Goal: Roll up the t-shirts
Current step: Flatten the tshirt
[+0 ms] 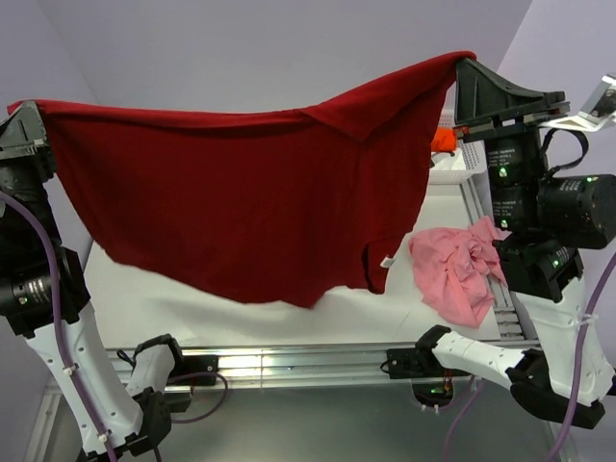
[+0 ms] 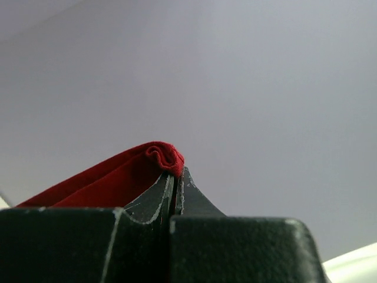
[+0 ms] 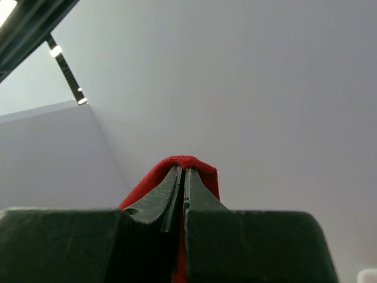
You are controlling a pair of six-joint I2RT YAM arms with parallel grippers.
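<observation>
Left tool (image 2: 178, 174) and right tool (image 3: 183, 171) each clamp an upper corner of the dark red t-shirt (image 1: 241, 192), stretched wide, sagging above the surface (image 1: 135, 289); pale pink t-shirt (image 1: 452, 269) crumpled right; orange t-shirt (image 1: 443, 140) farthest, at white basket (image 1: 452, 173)

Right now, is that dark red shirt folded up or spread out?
Spread out. The dark red t-shirt hangs open, stretched between the left gripper and right gripper, each shut on its top edge.
</observation>
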